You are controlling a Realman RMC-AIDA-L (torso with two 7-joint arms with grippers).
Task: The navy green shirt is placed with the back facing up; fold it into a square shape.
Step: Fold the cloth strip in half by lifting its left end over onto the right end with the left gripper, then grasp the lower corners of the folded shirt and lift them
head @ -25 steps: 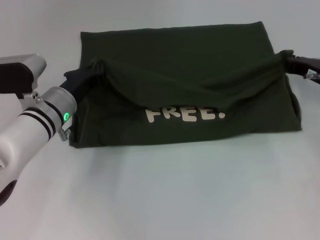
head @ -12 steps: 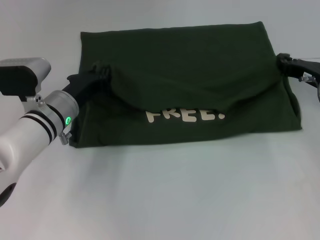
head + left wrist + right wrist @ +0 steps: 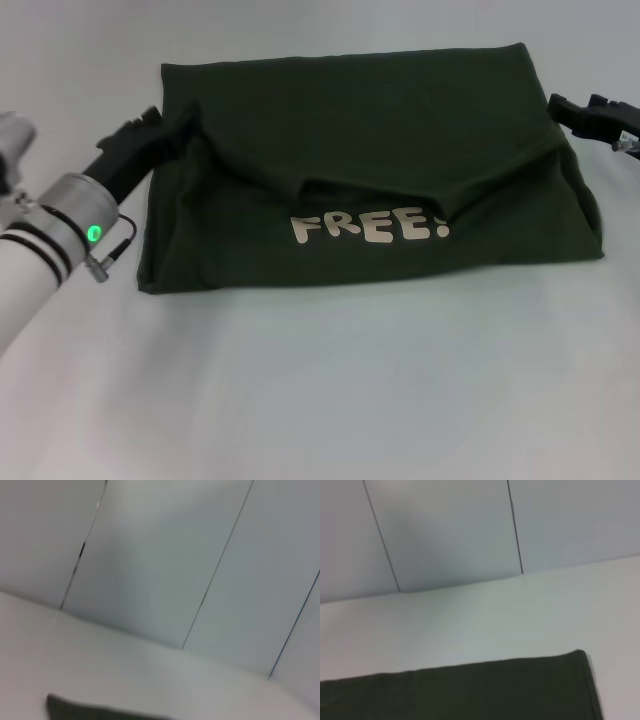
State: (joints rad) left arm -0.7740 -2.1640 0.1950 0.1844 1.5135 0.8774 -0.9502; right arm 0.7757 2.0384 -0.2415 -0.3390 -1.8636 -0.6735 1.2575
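The navy green shirt (image 3: 370, 170) lies folded into a wide rectangle on the white desk (image 3: 330, 390), its long axis running left to right. A folded-over layer sags across the middle, and the pale lettering "FREE!" (image 3: 368, 227) reads upright near the front edge. The left end effector (image 3: 150, 135) sits at the shirt's left edge — touching or just beside the cloth, apparently holding nothing, its jaws open, though how far, and whether they are still moving, cannot be told. The right end effector (image 3: 585, 112) hangs just off the far right corner, apart from the fabric — its jaws open too, how far and whether still moving likewise unclear.
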